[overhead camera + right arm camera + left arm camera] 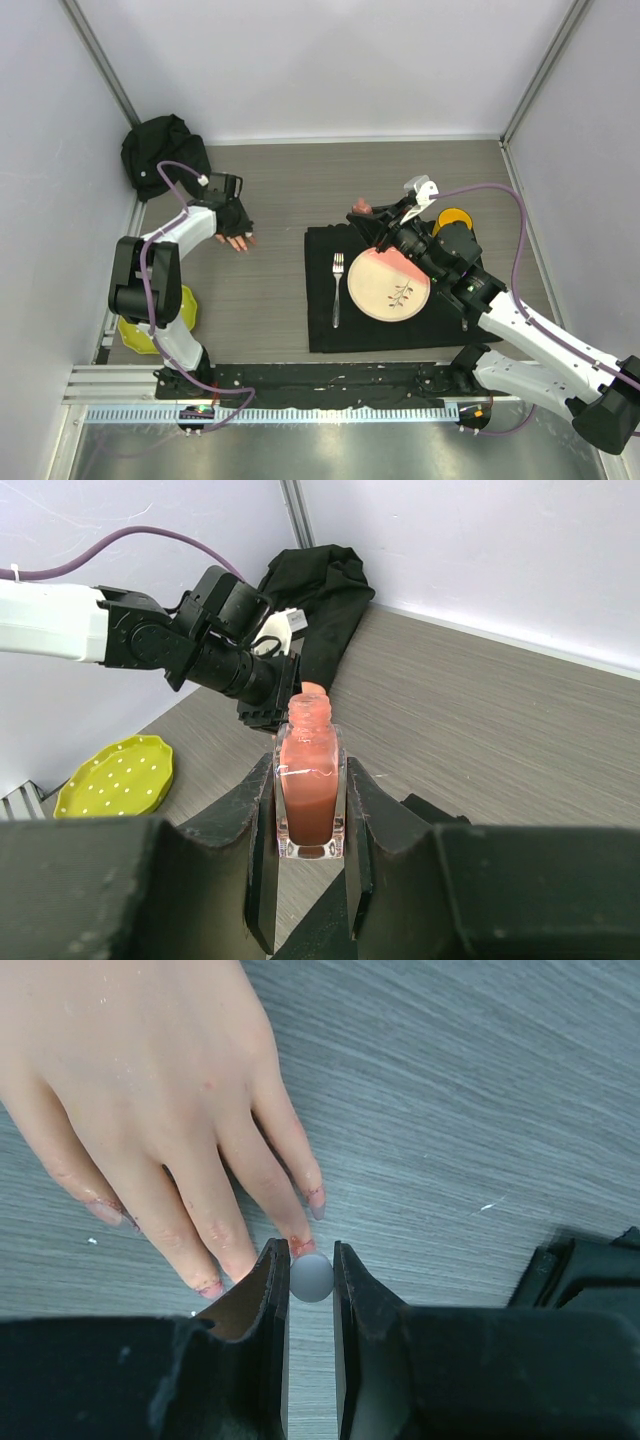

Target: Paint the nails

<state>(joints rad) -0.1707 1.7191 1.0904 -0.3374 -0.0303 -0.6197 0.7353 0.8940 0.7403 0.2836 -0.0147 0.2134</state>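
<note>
Open lane: bare counter [285, 190] ran free between the mannequin hand [238, 240] and the black mat [325, 335]. The left side was tight: a black bundle [160, 152] plugged the far corner, a yellow dish [135, 338] sat by the arm's base. The left gripper [311, 1260] sat right beside the nails [302, 1247], the polish brush's grey cap [311, 1278] filling its jaws. A plate [388, 285] and fork [337, 288] crowded the mat, and the right gripper [310, 775], jaws full of polish bottle [310, 810], hung over its far edge.

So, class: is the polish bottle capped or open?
Open: the polish bottle shows a bare neck, no cap, upright between the jaws.
</note>
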